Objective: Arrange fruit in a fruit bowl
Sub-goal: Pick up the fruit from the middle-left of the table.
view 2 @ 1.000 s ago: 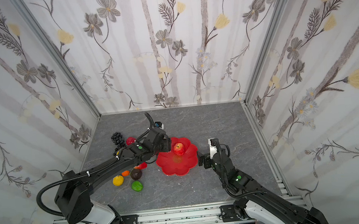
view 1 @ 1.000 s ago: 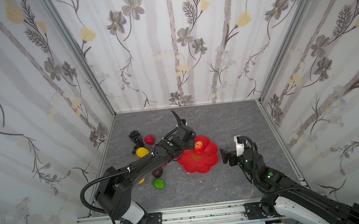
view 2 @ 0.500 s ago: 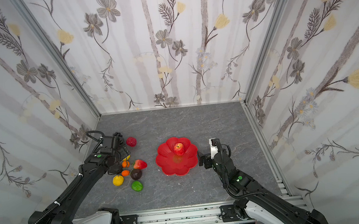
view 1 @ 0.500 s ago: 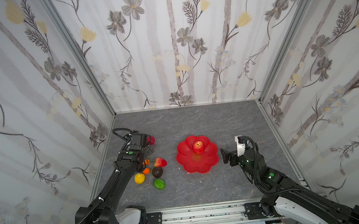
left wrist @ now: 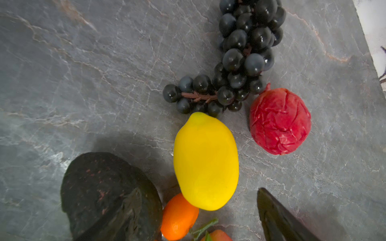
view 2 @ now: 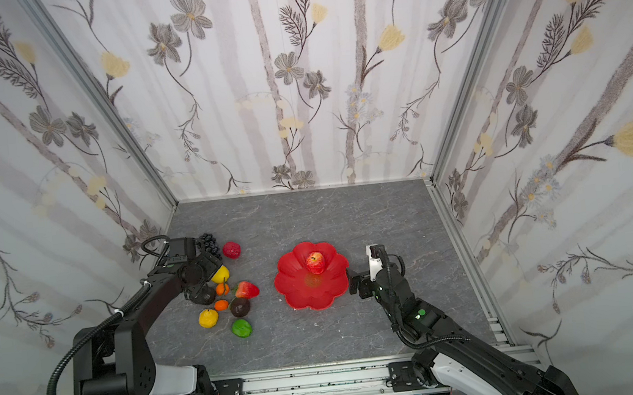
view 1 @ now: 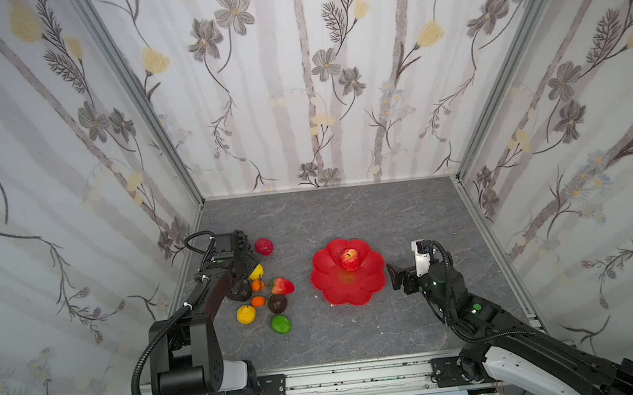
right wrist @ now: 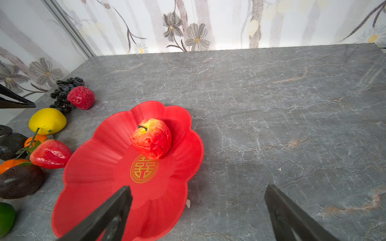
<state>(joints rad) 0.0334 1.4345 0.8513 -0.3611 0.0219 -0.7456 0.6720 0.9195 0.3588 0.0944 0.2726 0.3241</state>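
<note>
**Hovering over the lemon, one apple in the bowl**

You are looking down on a grey marbled table (view 1: 348, 211) walled in by floral wallpaper. Your left gripper (view 1: 244, 275) hangs low over the loose fruit on its own side of the table. Its fingers are spread apart and hold nothing. In the left wrist view the yellow lemon (left wrist: 205, 160) lies on the table in the gap, with one finger (left wrist: 277, 219) clear of it on one side and a dark rough-skinned fruit (left wrist: 100, 187) on the other.

A black grape bunch (left wrist: 240, 62) touches the lemon's tip, and a bumpy red fruit (left wrist: 279, 121) sits just beside both. Nearer the bowl lie a smooth peach-like fruit, two small oranges (view 1: 257, 285) (view 1: 258, 301), a dark avocado (view 1: 277, 303), a second yellow fruit (view 1: 246, 314) and a green lime (view 1: 281, 324).

The fruit bowl (view 1: 331, 284), bright red with a scalloped petal rim, sits mid-table between your two arms. A red apple (view 1: 349, 258) rests inside it, upright, just beyond the gold emblem (right wrist: 144, 168) at its centre. No other fruit is in the bowl.

Your right gripper (right wrist: 198, 187) waits just beside the bowl's rim, jaws wide apart and empty, pointing across the bowl.
</note>
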